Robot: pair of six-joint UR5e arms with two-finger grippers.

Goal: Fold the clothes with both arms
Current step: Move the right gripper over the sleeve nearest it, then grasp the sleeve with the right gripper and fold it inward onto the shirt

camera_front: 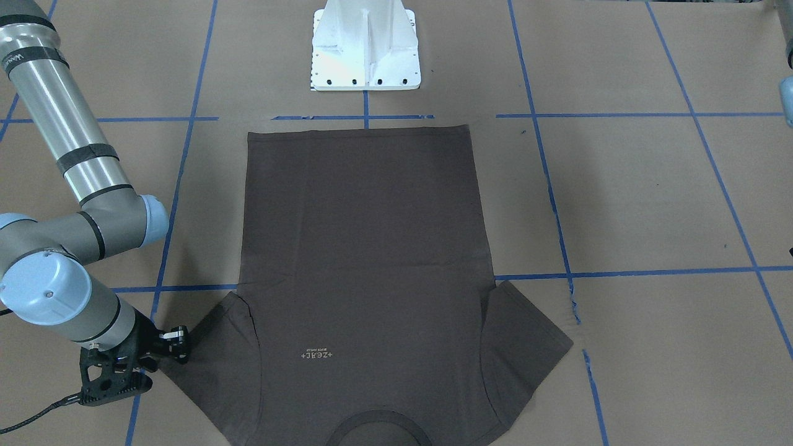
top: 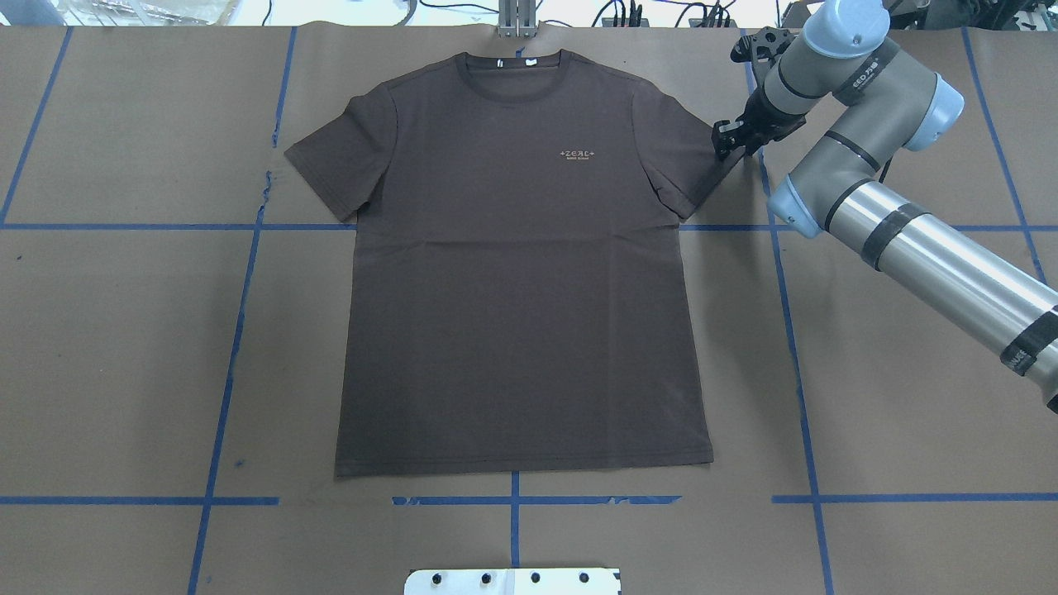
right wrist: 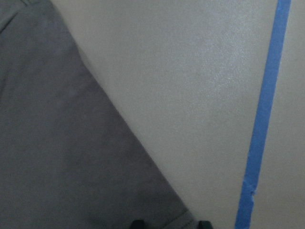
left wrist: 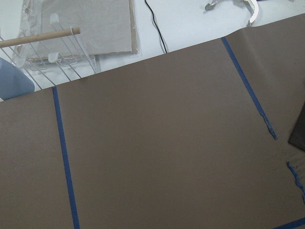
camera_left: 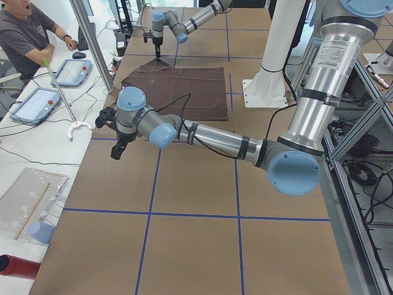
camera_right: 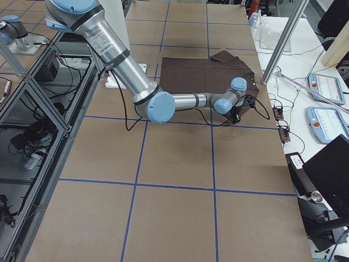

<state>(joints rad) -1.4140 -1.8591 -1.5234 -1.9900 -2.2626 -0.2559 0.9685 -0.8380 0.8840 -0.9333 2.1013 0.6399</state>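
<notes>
The dark brown-grey T-shirt (top: pixel 521 289) lies flat and spread out on the brown paper, collar (top: pixel 512 78) on the far side from the robot's base. My right gripper (top: pixel 727 140) is down at the tip of the shirt's right-hand sleeve (camera_front: pixel 204 359). In the right wrist view its two fingertips (right wrist: pixel 138 223) stand apart with the sleeve corner (right wrist: pixel 62 157) between them, so it is open. My left gripper (camera_left: pixel 115 147) shows only in the exterior left view, above bare paper beyond the other sleeve; whether it is open or shut I cannot tell.
The white pedestal base (camera_front: pixel 365 49) stands just past the shirt's hem. Blue tape lines (top: pixel 793 330) grid the paper. A person (camera_left: pixel 24 37) sits at a white side table with tablets (camera_left: pixel 34 101). A clear rack (left wrist: pixel 62 43) lies beyond the table's far edge.
</notes>
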